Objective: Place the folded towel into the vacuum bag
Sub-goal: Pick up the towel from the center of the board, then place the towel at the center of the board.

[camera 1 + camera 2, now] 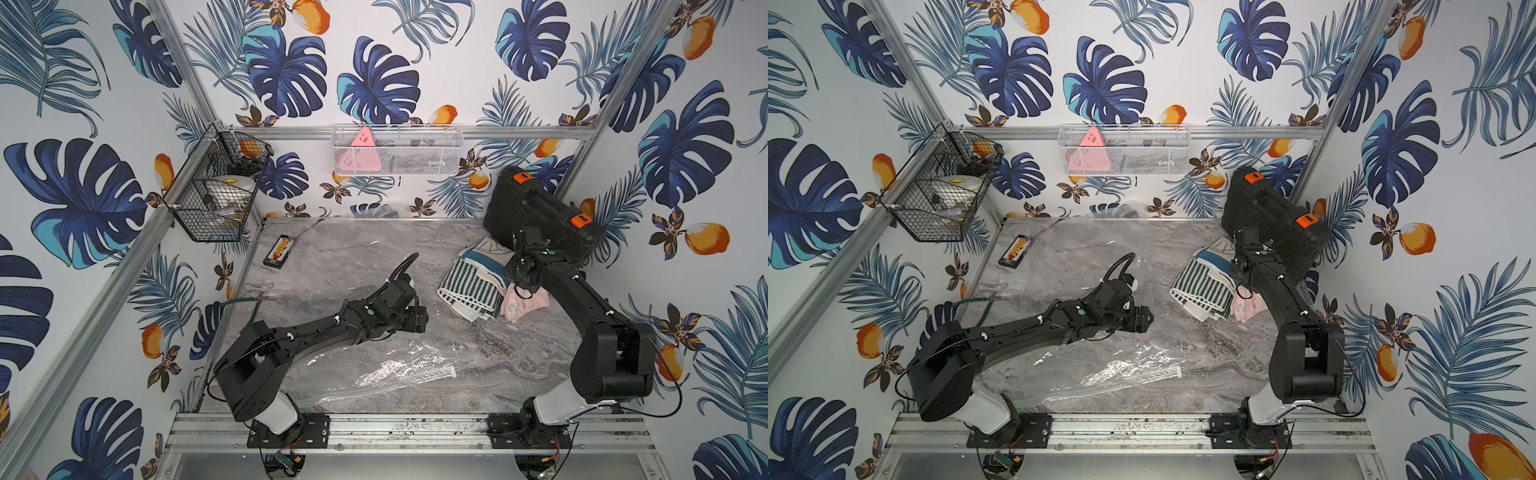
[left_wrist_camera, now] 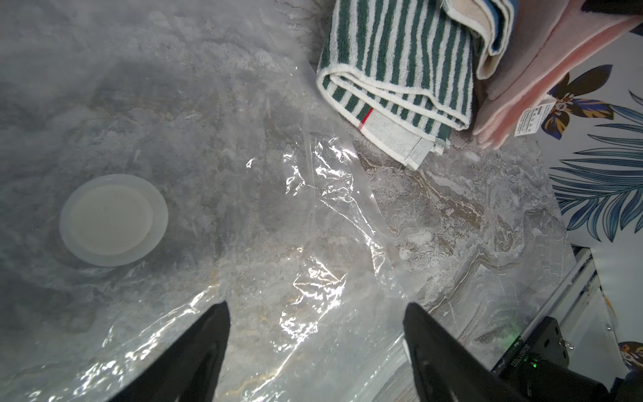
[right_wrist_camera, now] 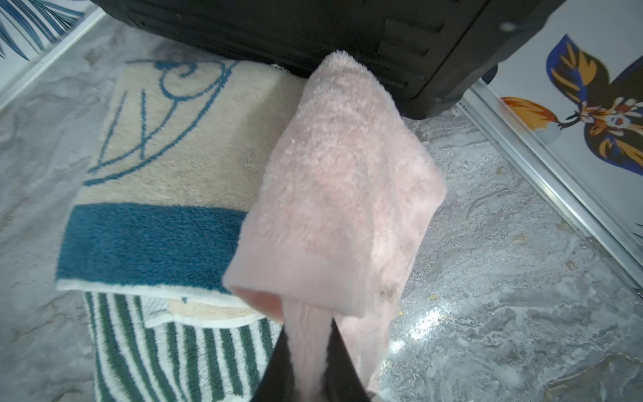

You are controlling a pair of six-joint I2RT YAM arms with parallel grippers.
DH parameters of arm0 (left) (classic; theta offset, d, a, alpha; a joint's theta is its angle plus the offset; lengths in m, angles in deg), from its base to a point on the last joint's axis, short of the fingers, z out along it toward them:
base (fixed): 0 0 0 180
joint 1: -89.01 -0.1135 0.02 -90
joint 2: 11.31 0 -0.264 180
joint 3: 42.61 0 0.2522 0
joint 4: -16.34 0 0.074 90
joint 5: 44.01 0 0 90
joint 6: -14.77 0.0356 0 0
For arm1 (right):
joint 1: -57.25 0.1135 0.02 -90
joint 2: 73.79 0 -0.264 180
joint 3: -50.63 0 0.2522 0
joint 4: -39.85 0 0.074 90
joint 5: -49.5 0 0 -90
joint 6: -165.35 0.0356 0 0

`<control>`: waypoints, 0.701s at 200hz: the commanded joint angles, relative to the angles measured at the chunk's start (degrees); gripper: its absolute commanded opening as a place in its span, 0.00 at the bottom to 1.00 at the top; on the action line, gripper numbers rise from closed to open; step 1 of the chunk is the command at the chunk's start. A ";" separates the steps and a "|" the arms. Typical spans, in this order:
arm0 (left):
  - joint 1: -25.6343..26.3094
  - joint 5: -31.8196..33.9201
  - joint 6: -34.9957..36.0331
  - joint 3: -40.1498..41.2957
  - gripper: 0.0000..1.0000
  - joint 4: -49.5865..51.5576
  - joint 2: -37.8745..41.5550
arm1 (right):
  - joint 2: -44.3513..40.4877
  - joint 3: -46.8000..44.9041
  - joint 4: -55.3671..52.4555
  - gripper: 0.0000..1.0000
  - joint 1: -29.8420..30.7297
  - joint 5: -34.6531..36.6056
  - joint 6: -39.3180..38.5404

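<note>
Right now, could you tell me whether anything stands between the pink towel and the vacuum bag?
The striped towel lies between the pink towel, pinched in the right gripper, and the vacuum bag. Its opening isn't visibly spread.

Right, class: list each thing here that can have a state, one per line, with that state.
Vacuum bag: flat on the table, nothing inside.
Pink towel: pinched, partly lifted.
Striped towel: folded, on the table.
Right gripper: shut on pink towel.
Left gripper: open over the bag.

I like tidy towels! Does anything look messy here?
Yes. The fluffy pink towel is bunched up, pinched in the right gripper, no longer flat like the green-striped towel. The clear plastic vacuum bag lies crinkled.
</note>
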 commanded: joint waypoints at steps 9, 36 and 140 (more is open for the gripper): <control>0.25 0.70 -1.13 0.65 0.83 -0.35 0.45 | -4.11 -2.22 0.16 0.10 0.05 -2.09 -0.50; 0.80 0.48 -0.68 1.55 0.83 -2.08 1.49 | -8.78 -4.39 -2.63 0.06 1.43 -6.01 -0.72; -5.39 -1.32 -3.34 10.73 0.81 -10.37 0.96 | 13.43 7.33 0.49 0.09 37.44 -7.22 7.03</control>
